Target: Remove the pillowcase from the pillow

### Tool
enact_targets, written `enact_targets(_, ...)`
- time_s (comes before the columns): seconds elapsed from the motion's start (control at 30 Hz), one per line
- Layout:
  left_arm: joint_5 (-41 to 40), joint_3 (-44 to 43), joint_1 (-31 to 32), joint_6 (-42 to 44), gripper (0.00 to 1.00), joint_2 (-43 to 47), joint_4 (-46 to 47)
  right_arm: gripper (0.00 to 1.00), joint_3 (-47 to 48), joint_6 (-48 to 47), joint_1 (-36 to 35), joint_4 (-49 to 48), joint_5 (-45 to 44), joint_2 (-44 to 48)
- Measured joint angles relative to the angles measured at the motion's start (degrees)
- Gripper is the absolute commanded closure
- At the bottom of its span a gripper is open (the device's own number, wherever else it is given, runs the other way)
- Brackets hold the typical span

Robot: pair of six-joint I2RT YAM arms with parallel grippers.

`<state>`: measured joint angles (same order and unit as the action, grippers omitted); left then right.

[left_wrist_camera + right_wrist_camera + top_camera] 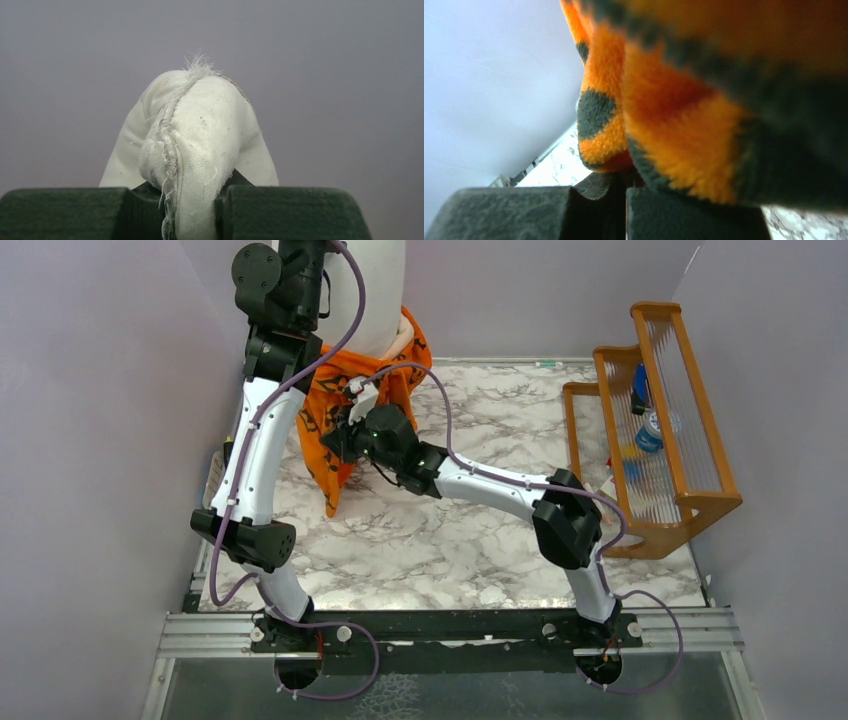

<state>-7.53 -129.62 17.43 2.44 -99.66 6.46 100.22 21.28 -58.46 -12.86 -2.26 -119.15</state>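
The white pillow (372, 300) hangs high at the back, held up by my left gripper (300, 260). In the left wrist view my left gripper (192, 210) is shut on a frayed white corner of the pillow (200, 135). The orange pillowcase (330, 425) with black motifs hangs bunched below the pillow, its lower end reaching the table. My right gripper (345, 435) is at the pillowcase's lower part. In the right wrist view my right gripper (624, 200) is shut on the fuzzy orange pillowcase (664, 115).
The marble table (450, 550) lies under both arms. A wooden rack (655, 430) with small bottles and items stands at the right edge. Grey walls enclose the left, back and right sides.
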Motion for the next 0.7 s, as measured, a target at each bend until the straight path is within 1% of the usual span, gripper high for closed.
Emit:
enact_targets(0.1, -0.85, 0.0, 0.04, -0.24, 1.0, 0.0, 0.0, 0.99, -3.08, 0.66, -0.2, -0.13, -0.76, 0.28)
enact_targets(0.23, -1.66, -0.35, 0.07, -0.57, 1.0, -0.02, -0.76, 0.99, -9.7, 1.27, -1.16, -1.27, -1.62, 0.63)
enact_targets(0.33, -2.16, -2.29, 0.07, -1.6, 1.0, -0.85, -2.67, 0.99, -14.62, 1.86, -2.45, -2.47, -2.14, 0.39)
enact_targets(0.5, -2.62, -5.27, 0.26, -1.75, 1.0, -3.15, -4.7, 0.99, -17.16, 2.25, -5.11, -5.75, -3.52, -1.79)
enact_targets(0.7, -4.52, -5.7, 0.33, 0.5, 1.0, -3.65, -6.82, 0.99, -20.9, 2.97, -6.54, -7.58, -4.0, -3.48)
